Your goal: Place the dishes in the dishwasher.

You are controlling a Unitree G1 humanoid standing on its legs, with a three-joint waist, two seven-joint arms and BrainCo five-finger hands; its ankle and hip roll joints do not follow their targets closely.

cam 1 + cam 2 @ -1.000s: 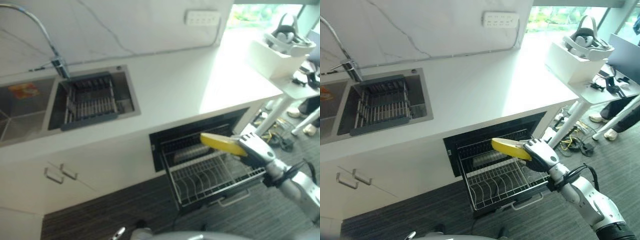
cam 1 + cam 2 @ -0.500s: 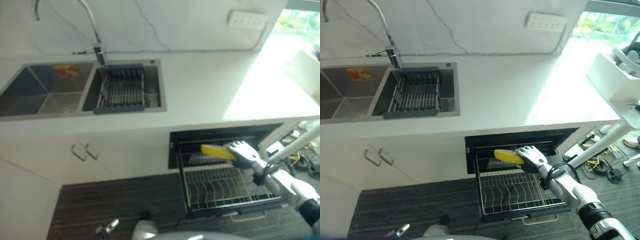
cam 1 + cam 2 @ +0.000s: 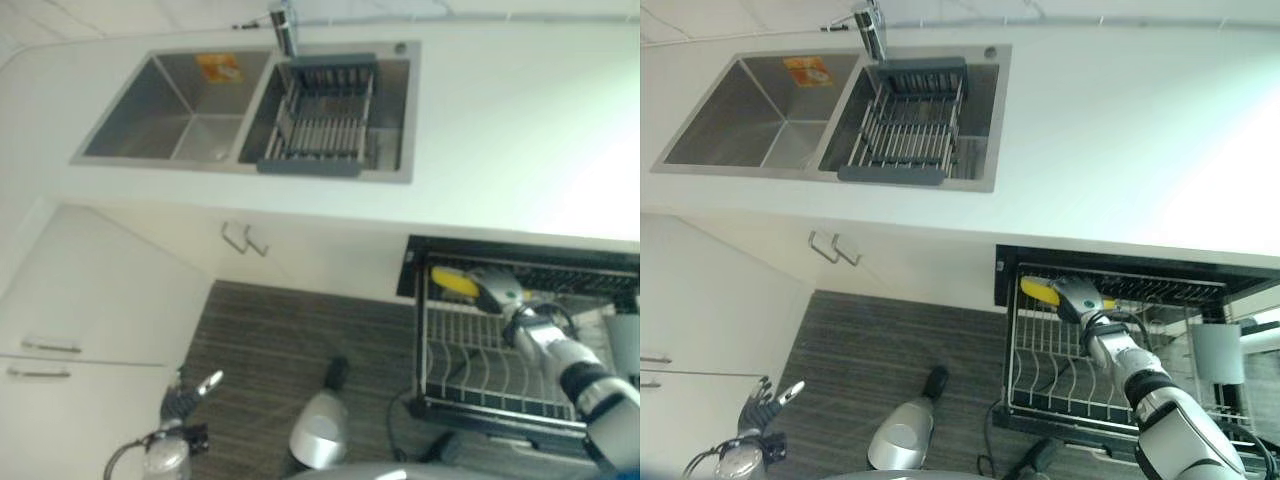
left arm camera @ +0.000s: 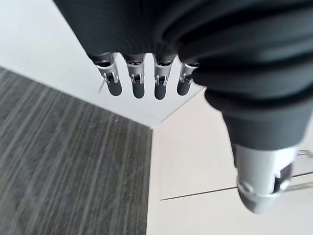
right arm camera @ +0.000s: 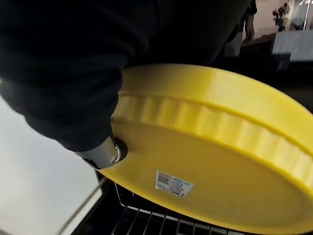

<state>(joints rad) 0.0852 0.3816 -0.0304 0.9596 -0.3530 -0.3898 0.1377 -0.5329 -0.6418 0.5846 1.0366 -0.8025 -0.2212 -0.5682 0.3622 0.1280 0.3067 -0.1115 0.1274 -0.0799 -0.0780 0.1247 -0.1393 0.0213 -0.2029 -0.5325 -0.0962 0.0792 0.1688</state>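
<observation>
at the far left, low over the dark striped floor [image 3: 280, 340], the left hand [image 3: 765, 398] hangs beside white cabinet doors [image 3: 90, 300], its fingers [image 4: 138, 83] straight and relaxed with nothing between them and the thumb. up on the white countertop [image 3: 1110, 130] sits a steel double sink [image 3: 770, 115]: the left basin is bare apart from an orange sticker [image 3: 806, 70] on its back wall, and the right basin holds a dark-framed wire drying rack [image 3: 902, 130] with no dishes visible on it, just below the base of the tap [image 3: 872, 25]. under the counter, two small handles [image 3: 832, 248] show on the cabinet fronts.

to the right, the dishwasher [image 3: 1120, 270] stands open with its wire rack [image 3: 1060, 370] pulled out over the floor. the rack's upright tines look bare. the right hand [image 3: 1078, 297] is over the back left corner of that rack, closed on a yellow dish [image 3: 1040, 291]; in the wrist view the thumb presses the underside of the dish [image 5: 205, 161], which bears a small white label, while the ribbed rim runs across above the rack wires. the dish is steeply tilted, above the tines, and whether it touches them cannot be told.
</observation>
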